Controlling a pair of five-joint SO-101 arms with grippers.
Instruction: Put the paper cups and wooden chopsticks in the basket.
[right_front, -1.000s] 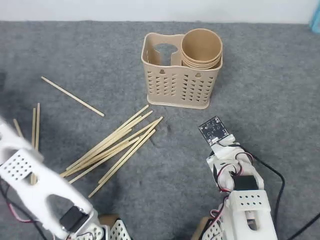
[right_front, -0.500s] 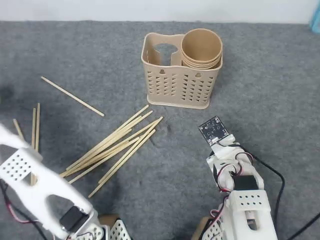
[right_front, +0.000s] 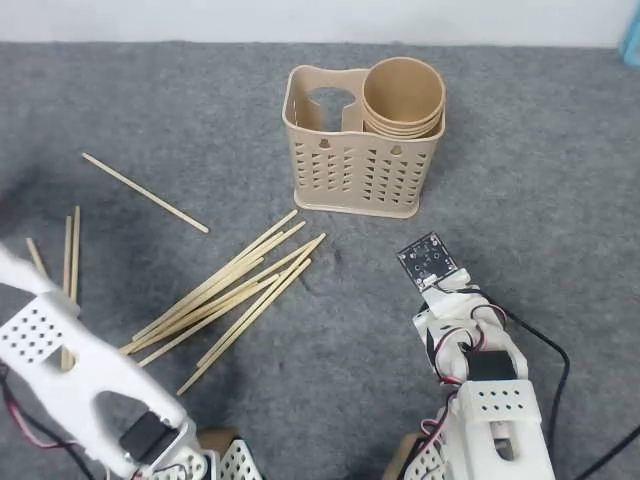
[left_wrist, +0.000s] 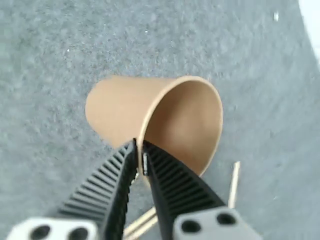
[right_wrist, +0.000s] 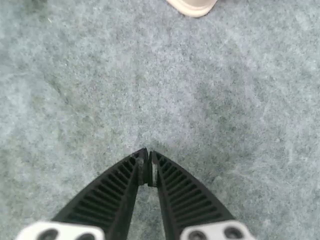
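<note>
In the high view, the basket (right_front: 362, 150) with stacked cups (right_front: 403, 96) stands well ahead of the right arm (right_front: 470, 350). The wooden chopsticks (right_front: 228, 290) lie slanting toward it on the open mat (right_front: 560, 200), beside the left arm (right_front: 70, 380), which the edge cuts off. In the left wrist view, the left gripper (left_wrist: 139, 150) pinches the rim of a tipped paper cup (left_wrist: 125, 112), whose bottom points away from it. In the right wrist view, the right gripper (right_wrist: 149, 160) is closed on nothing, with bare mat around it and a cut-off corner of the basket ahead.
</note>
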